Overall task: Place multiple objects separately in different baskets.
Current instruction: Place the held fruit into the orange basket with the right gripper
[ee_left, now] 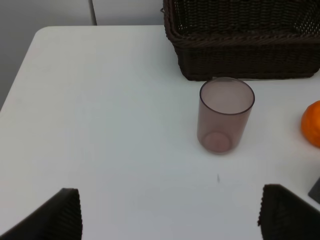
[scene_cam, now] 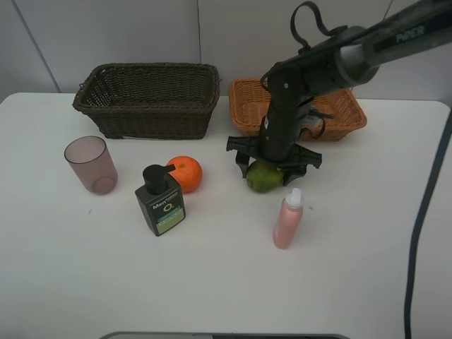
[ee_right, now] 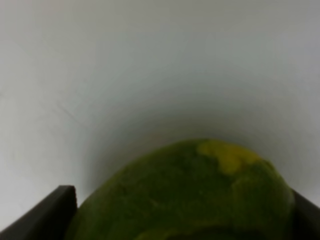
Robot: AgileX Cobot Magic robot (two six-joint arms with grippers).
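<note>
My right gripper (scene_cam: pixel 272 167) reaches down over the green fruit (scene_cam: pixel 264 178) in front of the light orange-tan basket (scene_cam: pixel 244 99). In the right wrist view the green fruit (ee_right: pixel 185 195) fills the gap and touches both black fingers (ee_right: pixel 52 212). My left gripper (ee_left: pixel 170 220) hangs open over bare table, short of the translucent pink cup (ee_left: pixel 225 115). The cup (scene_cam: pixel 92 164) stands at the left. An orange (scene_cam: pixel 185 173) and a dark pump bottle (scene_cam: pixel 161 201) sit mid-table. A slim pink spray bottle (scene_cam: pixel 288 220) stands just in front of the fruit. The dark brown basket (scene_cam: pixel 148 99) is at the back left.
The white table (scene_cam: pixel 353 268) has rounded back corners and a wall behind it. My right arm crosses over the light basket and hides part of it. A dark cable (scene_cam: pixel 424 212) hangs along the right edge.
</note>
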